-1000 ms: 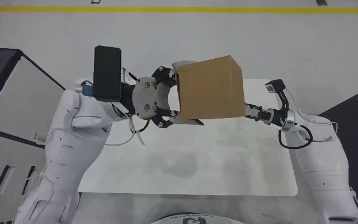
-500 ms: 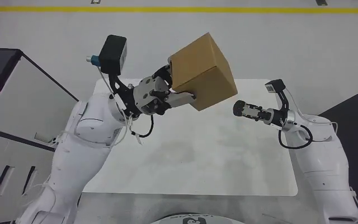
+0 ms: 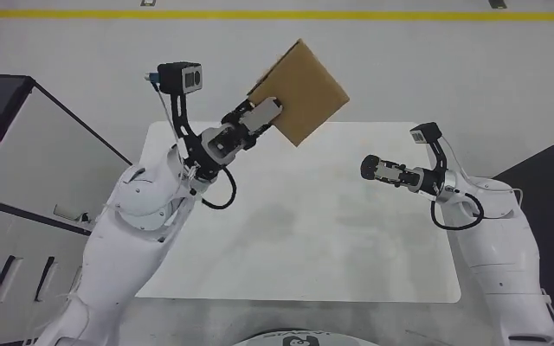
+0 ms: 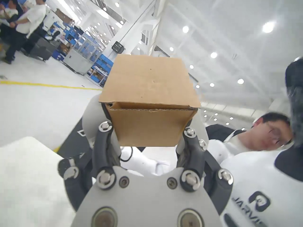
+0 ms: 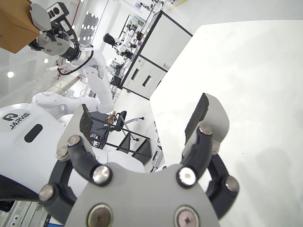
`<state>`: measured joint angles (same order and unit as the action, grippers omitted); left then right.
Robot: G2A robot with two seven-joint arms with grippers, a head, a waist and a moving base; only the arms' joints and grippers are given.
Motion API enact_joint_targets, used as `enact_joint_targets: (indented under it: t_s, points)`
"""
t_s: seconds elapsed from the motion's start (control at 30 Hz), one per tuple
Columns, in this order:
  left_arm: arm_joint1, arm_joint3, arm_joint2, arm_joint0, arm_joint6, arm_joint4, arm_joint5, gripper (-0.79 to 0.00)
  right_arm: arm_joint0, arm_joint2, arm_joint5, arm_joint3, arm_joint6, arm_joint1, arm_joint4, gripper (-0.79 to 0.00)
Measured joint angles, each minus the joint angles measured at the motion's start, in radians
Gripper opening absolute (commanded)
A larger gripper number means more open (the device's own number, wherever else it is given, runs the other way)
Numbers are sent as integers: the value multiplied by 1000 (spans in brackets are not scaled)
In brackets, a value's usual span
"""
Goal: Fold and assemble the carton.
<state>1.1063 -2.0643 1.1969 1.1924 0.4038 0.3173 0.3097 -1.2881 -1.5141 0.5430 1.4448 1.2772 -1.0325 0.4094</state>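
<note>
Left hand (image 3: 264, 112): it is closed on the carton (image 3: 299, 91) and grips it by one end, pressing on two opposite sides.
Carton: it is held high in the air, above the far edge of the tabletop (image 3: 329, 259), and touches nothing else. From above, one flat face is turned up.
Change at the left: within the last second the arm carries the carton away from the middle and turns it, so another face now looks upward.
Right hand (image 3: 368, 166): it is open and empty over the right part of the tabletop, well apart from the carton. One second back it is against the carton's side, and now it is off it.
Meaning: the carton already looks like an almost closed box. I judge that the two-hand pressing is done, and the left hand alone now carries it, perhaps to present another side.
</note>
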Motion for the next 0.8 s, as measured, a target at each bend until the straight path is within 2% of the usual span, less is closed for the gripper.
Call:
enact_joint_targets:
  t_s: [0.13, 0.43, 0.53, 0.67, 0.8]
  points:
    - [4, 21, -2, 23, 16, 176, -76, -785, 0, 0, 0, 0, 0, 0, 0, 0]
    - [7, 25, -3, 37, 4, 214, -84, -785, 0, 0, 0, 0, 0, 0, 0, 0]
    - [10, 26, 8, 71, 15, 379, -139, -785, 0, 0, 0, 0, 0, 0, 0, 0]
    - [7, 9, 58, 110, 98, 606, -240, -785, 0, 0, 0, 0, 0, 0, 0, 0]
    - [6, 6, 84, 132, 169, 762, -327, -785, 0, 0, 0, 0, 0, 0, 0, 0]
